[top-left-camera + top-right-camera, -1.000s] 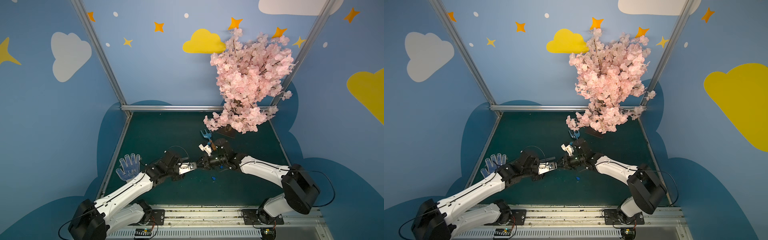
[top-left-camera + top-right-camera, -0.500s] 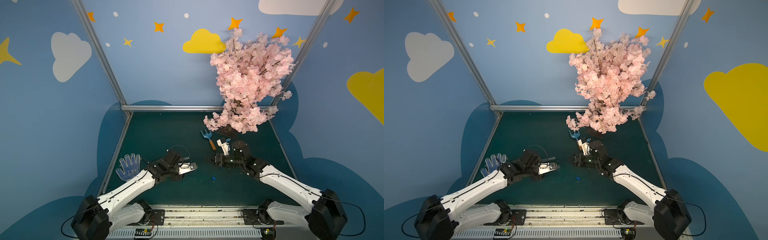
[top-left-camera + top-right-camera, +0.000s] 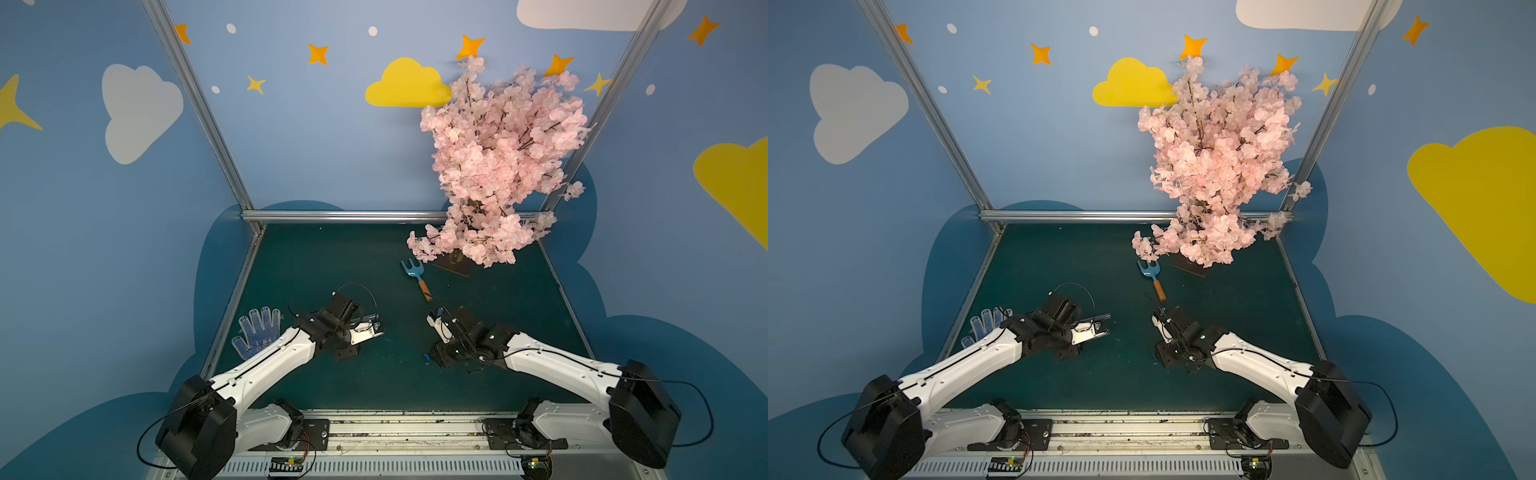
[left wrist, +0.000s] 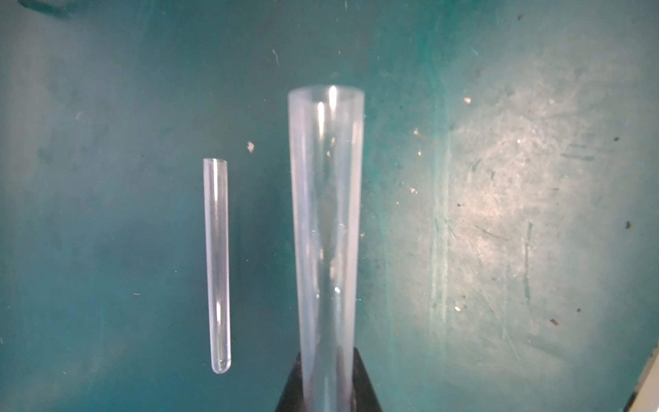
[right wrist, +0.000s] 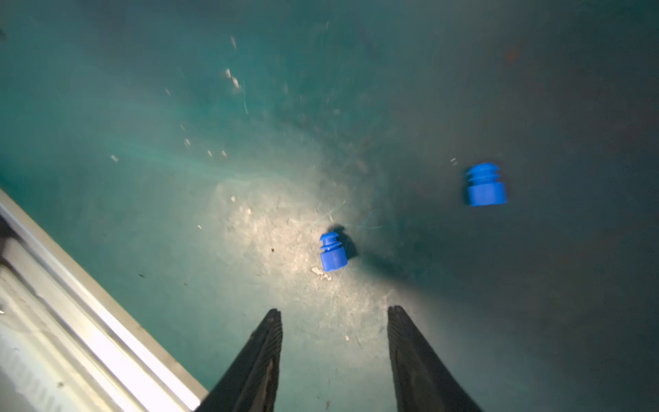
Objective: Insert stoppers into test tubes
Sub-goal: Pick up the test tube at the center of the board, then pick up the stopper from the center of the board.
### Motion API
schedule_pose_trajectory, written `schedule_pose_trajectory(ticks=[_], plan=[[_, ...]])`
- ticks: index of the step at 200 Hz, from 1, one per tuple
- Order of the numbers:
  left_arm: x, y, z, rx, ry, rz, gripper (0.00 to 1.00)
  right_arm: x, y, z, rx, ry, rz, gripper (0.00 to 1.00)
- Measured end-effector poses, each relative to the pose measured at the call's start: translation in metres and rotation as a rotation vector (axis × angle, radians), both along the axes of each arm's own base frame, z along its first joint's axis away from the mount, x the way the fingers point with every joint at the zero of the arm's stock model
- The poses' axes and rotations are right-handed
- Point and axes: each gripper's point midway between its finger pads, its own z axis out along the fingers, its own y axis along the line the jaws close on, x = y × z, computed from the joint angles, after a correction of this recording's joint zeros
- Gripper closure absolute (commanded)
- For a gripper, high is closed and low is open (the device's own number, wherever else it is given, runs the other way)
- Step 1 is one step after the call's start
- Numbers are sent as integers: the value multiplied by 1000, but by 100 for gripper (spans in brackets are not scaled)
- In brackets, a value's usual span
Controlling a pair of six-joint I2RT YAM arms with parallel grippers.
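In the left wrist view my left gripper (image 4: pixel 328 353) is shut on a clear test tube (image 4: pixel 326 232) that sticks out ahead of the jaws, its mouth open with nothing in it. A second test tube (image 4: pixel 216 264) lies on the green mat beside it, parallel and apart. My right gripper (image 5: pixel 334 309) is open and holds nothing. It hangs over the mat, where a blue stopper (image 5: pixel 332 251) lies just ahead of its fingertips. Another stopper (image 5: pixel 485 185) shows further off, larger and blurred. In a top view one stopper (image 3: pixel 425 356) sits beside the right gripper (image 3: pixel 436 357), well apart from the left gripper (image 3: pixel 376 328).
A light-blue garden fork (image 3: pixel 417 276) with an orange handle lies behind the right arm. A pink blossom tree (image 3: pixel 494 166) stands at the back right. A dotted glove (image 3: pixel 257 334) lies at the mat's left edge. The front metal rail (image 5: pixel 89 321) runs close to the right gripper.
My right gripper has drawn back from the left gripper's tube, swung right and toward the front, and opened. The left arm has drawn back slightly to the left, still holding its tube.
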Motion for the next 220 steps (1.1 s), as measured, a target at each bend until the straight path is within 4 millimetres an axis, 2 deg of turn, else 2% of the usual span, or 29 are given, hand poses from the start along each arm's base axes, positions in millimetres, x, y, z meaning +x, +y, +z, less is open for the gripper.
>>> schedule_pose_trajectory(ticks=[21, 52, 150, 190, 220], plan=[[-4, 1, -1, 3, 17, -3, 98, -3, 3, -15, -61, 23, 47, 52], [-7, 0, -2, -3, 28, -8, 98, -2, 8, -27, -110, 41, 80, 55], [-7, 0, -1, -4, 30, -10, 98, 4, 16, -45, -170, 67, 117, 67], [-7, 0, -1, -6, 27, -10, 98, 5, 17, -46, -174, 65, 131, 74], [-7, 0, 0, -6, 26, -10, 98, 6, 19, -46, -175, 66, 134, 75]])
